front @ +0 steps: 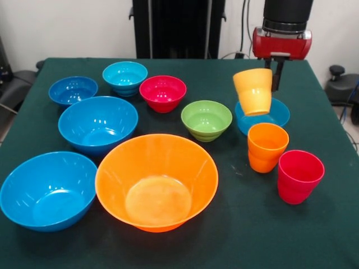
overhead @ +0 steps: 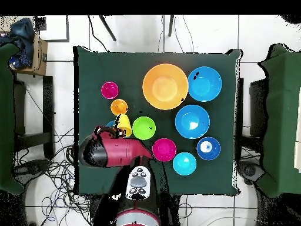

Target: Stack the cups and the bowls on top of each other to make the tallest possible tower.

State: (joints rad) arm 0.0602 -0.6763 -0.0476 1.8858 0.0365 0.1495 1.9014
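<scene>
Claw (front: pixel 268 72) grasps 1 yellow cup (front: pixel 253 91) – seemingly lifted, tilted – above blue bowl (front: pixel 276 115).

Even bright light, glossy glare, soft shadows

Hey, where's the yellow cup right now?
In the front view the yellow cup hangs tilted at the gripper, on the picture's right, above a small blue bowl and behind the orange cup.
</scene>
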